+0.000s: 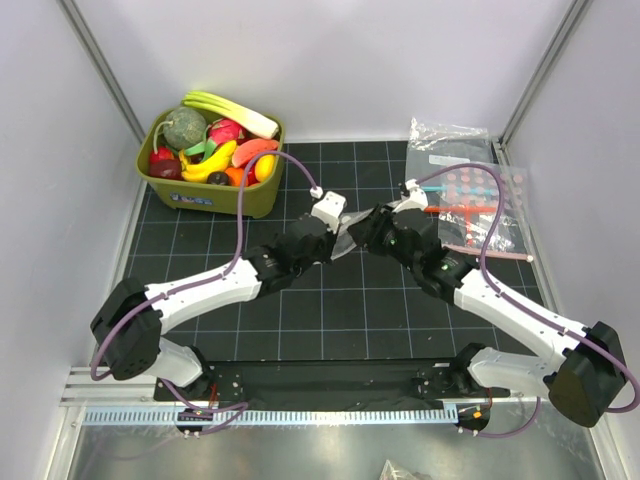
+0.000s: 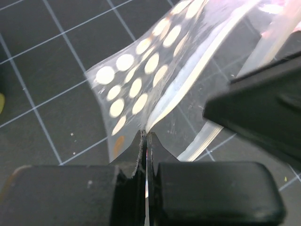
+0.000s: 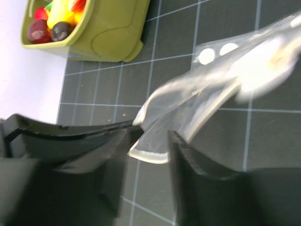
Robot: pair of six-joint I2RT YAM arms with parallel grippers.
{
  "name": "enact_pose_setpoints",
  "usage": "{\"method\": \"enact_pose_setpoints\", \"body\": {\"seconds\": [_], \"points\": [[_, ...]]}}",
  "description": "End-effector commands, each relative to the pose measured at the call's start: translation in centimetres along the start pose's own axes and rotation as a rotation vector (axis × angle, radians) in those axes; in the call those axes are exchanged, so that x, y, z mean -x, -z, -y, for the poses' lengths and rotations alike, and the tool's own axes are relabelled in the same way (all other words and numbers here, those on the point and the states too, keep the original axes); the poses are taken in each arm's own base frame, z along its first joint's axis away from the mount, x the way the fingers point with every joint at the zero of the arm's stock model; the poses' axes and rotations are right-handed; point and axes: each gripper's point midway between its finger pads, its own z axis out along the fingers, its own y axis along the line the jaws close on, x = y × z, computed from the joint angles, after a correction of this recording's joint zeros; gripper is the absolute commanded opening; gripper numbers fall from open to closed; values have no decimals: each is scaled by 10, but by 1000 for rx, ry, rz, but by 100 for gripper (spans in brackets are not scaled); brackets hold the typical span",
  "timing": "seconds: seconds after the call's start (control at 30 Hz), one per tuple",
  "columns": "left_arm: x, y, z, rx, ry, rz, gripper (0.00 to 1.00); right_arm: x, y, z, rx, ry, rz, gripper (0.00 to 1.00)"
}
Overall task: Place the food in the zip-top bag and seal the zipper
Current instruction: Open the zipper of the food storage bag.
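Top external view: the green bin (image 1: pixel 214 196) stands at the far left corner of the counter (image 1: pixel 300 320), heaped with the food (image 1: pixel 216 150), including a yellow banana, a leek and red pieces; none of it is in the bag. The left arm (image 1: pixel 200 290) and right arm (image 1: pixel 505 300) reach inward and meet near the middle of the counter, and the zip-top bag (image 1: pixel 345 242) shows as a small clear scrap held up between their tips. Clear bags with pink-red dots (image 1: pixel 470 190) lie by the far right edge. Left wrist view: the left jaws are pressed fully together, pinching the near edge of the cream-dotted bag, which rises away from them, lifted off the gridded counter. The zipper (image 2: pixel 188 84) runs as a pale strip from the pinch point up toward the far right, and a second pale strip curls beside it, so the mouth looks unsealed there. The dark body of the other arm's tip fills the right side, just beside the bag. Right wrist view: the right jaws stand partly apart, and a clear corner of the bag hangs in the gap between them without being clamped; whether it brushes a finger I cannot tell. The rest of the bag stretches blurred toward the upper right, and the bin with its food sits at the upper left.
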Motion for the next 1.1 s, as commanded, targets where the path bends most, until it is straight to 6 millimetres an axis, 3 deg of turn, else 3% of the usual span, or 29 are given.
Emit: {"method": "enact_pose_setpoints", "body": {"seconds": [0.0,0.17,0.3,0.53,1.03,1.07], "points": [[25,10,-18,75,68,71,0,16,4,-34,124,45,23,53],[21,8,-40,86,191,42,0,14,4,-37,138,58,12,56],[23,11,-42,48,232,43,0,12,0,-34,123,64,8,57],[27,16,-33,-8,230,52,0,9,-7,-29,95,78,0,56],[29,29,14,-265,227,13,0,21,-13,-6,-19,95,83,54],[36,31,15,-275,231,40,0,21,-13,-5,-27,94,87,54]]}}
